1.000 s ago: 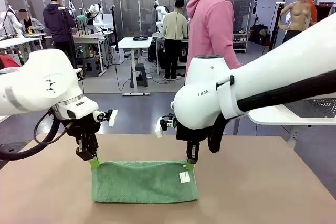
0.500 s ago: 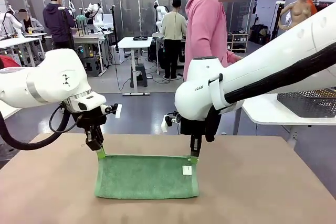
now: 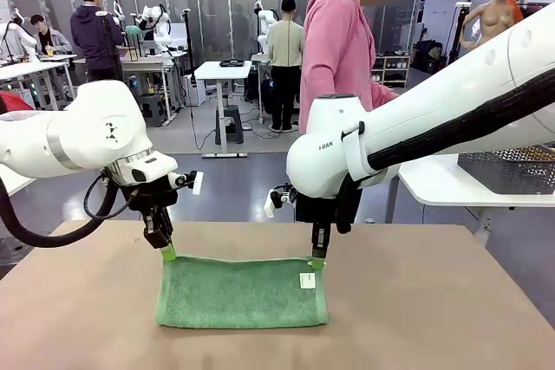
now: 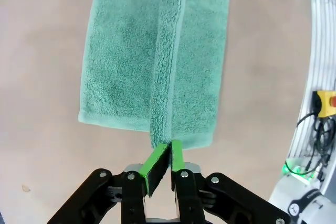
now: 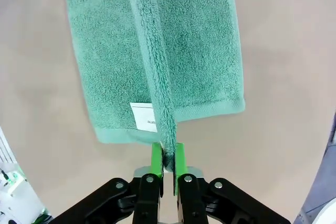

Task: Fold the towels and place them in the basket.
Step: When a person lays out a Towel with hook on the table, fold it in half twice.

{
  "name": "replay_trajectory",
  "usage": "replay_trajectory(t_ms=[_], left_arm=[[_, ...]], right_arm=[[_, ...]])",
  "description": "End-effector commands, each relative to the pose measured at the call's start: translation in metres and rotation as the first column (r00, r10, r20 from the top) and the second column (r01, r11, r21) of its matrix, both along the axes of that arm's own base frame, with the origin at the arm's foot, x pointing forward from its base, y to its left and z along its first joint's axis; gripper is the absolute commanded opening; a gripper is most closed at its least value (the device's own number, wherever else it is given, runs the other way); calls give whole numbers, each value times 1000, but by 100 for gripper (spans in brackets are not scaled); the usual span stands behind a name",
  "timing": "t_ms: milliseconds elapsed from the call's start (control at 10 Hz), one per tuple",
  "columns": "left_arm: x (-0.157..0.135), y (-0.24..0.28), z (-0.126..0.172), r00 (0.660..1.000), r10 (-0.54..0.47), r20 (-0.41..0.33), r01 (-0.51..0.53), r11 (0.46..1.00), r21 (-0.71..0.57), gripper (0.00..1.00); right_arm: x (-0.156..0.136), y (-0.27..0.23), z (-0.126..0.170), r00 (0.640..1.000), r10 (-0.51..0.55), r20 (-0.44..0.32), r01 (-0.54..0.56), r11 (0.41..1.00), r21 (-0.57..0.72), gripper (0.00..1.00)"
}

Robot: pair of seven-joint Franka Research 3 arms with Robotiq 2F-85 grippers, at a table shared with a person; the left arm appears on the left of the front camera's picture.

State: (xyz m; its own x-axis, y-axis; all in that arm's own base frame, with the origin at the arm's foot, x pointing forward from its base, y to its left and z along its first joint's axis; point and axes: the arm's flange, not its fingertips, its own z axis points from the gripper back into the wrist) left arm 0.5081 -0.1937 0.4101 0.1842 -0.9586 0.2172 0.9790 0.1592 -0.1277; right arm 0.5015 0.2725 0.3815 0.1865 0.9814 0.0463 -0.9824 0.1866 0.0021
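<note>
A mint green towel (image 3: 243, 292) lies doubled on the brown table, long side across the picture, with a white label (image 3: 307, 281) near its far right corner. My left gripper (image 3: 167, 253) is shut on the far left corner, and my right gripper (image 3: 317, 262) is shut on the far right corner. In the left wrist view the green pads (image 4: 157, 161) pinch a raised ridge of the towel (image 4: 157, 61). In the right wrist view my right gripper (image 5: 168, 156) pinches the towel (image 5: 157, 51) edge beside the label (image 5: 143, 117). The dark mesh basket (image 3: 512, 171) rests on a white side table at far right.
A person in a pink hoodie (image 3: 342, 41) stands at the table's far side, behind my right arm. The brown table (image 3: 434, 301) shows bare surface on both sides of the towel and in front of it. The white side table (image 3: 451, 190) juts in at the right.
Both grippers have carried the towel's held edge a little toward the far side, and the towel now lies flatter and deeper on the table. Both stay shut.
</note>
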Motion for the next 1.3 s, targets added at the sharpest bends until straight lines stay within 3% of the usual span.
replay_trajectory(t_ms=[0, 100, 200, 400, 1200], left_arm=[[1, 2, 0, 1000, 4, 1, -4, 1000, 0, 0], [0, 0, 0, 1000, 0, 0, 0, 1000, 0, 8], [15, 1, -3, 999, -18, 33, 18, 1000, -20, 8], [28, -4, -11, 998, -53, 32, 54, 998, -30, 8], [41, 4, -52, 993, -6, 118, 4, 1000, 17, 8]], right_arm=[[-3, -3, 1, 1000, -3, 1, 3, 1000, -6, 0], [0, 0, 0, 1000, 0, 0, 0, 1000, 0, 11], [11, 4, -3, 997, 49, 52, -48, 999, -19, 11], [16, 7, -11, 996, 63, 64, -63, 998, 7, 11], [31, -4, -54, 984, 84, 157, -84, 996, -6, 11]])
